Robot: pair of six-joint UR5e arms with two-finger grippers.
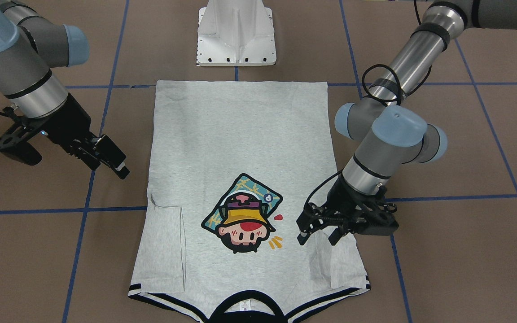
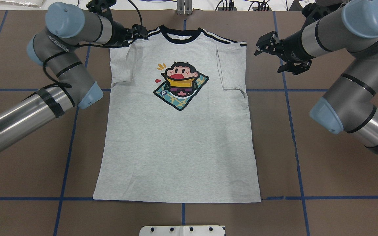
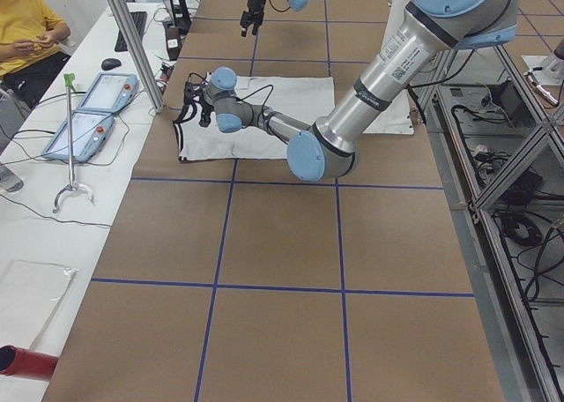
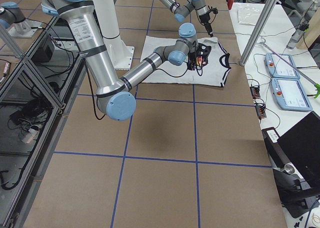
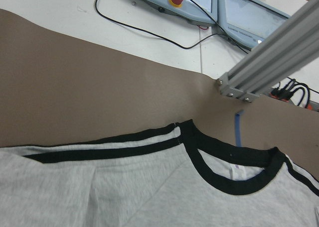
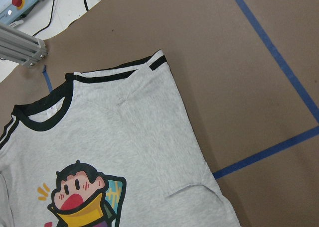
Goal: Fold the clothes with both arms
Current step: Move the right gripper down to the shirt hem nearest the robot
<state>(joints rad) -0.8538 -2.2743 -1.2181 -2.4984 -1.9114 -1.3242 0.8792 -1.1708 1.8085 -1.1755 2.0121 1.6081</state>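
The grey T-shirt lies flat and face up on the brown table, its black collar on the side far from the robot. Both sleeves are folded inward onto the body. My left gripper is open and empty, hovering well above the folded sleeve near the striped shoulder; the overhead view shows it there too. My right gripper is open and empty, off the shirt beside its other edge. The wrist views show the collar and the shoulder, no fingers.
The white pedestal base stands at the shirt's hem side. Beyond the collar edge are an aluminium post and two teach pendants on a white bench. A person in yellow sits there. Blue tape lines cross the table.
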